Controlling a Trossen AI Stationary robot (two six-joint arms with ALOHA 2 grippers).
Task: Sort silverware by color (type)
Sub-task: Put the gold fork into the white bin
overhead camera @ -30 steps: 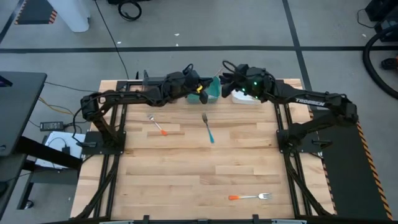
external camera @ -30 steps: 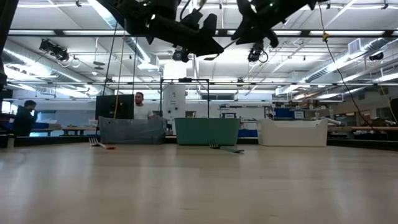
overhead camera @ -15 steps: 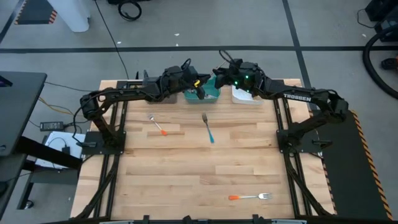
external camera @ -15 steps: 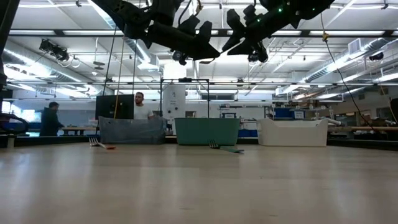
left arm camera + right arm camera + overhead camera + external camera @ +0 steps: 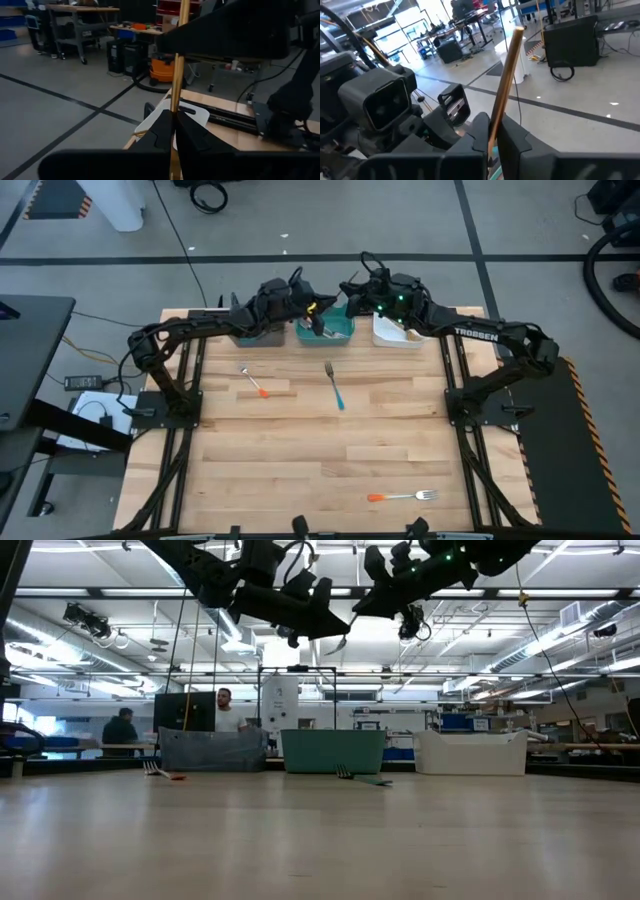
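Note:
Both grippers hang high over the far-edge bins. My left gripper (image 5: 318,322) (image 5: 174,131) is shut on a gold fork (image 5: 177,60) above the teal bin (image 5: 338,332). My right gripper (image 5: 348,288) (image 5: 494,135) is shut on the same gold fork (image 5: 506,80) just beyond that bin. An orange-handled fork (image 5: 254,380), a blue-handled fork (image 5: 334,386) and a second orange-handled fork (image 5: 400,496) lie flat on the table. My left gripper pinches the gold fork's slim handle (image 5: 173,114) between its two fingers. The handle runs forward past the fingertips and out of the wrist picture, lifted clear of the table. My right gripper pinches the other end of the same fork between its two fingers. The free end (image 5: 517,32) sticks out well past the fingertips, lifted clear.
A grey bin (image 5: 248,336), the teal bin and a white bin (image 5: 396,332) stand in a row along the far edge. The two arms are close together above them. Wide bare wood (image 5: 300,450) lies toward the near edge. People stand in the room behind (image 5: 222,710).
My left gripper stayed shut on the gold fork, and my right gripper closed on it too. My right gripper swung toward the table's left and the far edge, ending beyond the teal bin. My left gripper drew back a little toward the far edge and the left.

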